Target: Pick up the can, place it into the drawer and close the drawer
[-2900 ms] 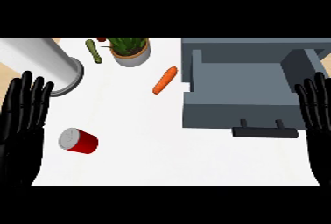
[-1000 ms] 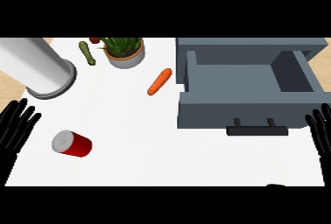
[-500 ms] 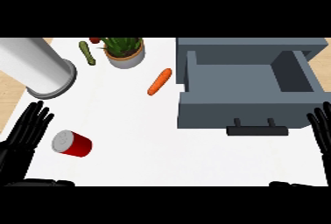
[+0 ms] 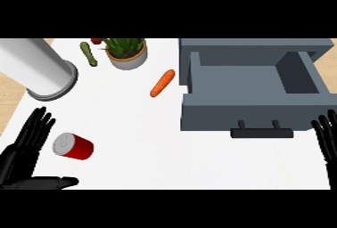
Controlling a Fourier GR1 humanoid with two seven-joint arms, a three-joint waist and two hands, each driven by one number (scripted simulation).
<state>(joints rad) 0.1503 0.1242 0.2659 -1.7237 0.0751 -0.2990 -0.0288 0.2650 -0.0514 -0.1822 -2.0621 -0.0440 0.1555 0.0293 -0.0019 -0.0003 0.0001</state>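
Flanking the red can with my left hand, fingers spread — rigid, smooth, probably light; I'd wrap its curved sides.

Looked steeply down onto a white counter top that filled most of the frame. Showed pale wood-toned floor in a strip along the left edge and at the upper left corner. Held a large silver cylinder at the upper left, standing near the counter's left edge. Carried a potted green plant at the upper middle, in a light round pot, with a small green vegetable just to its left and an orange carrot lower right of the pot. Lit evenly, with only soft shadows beneath the objects.
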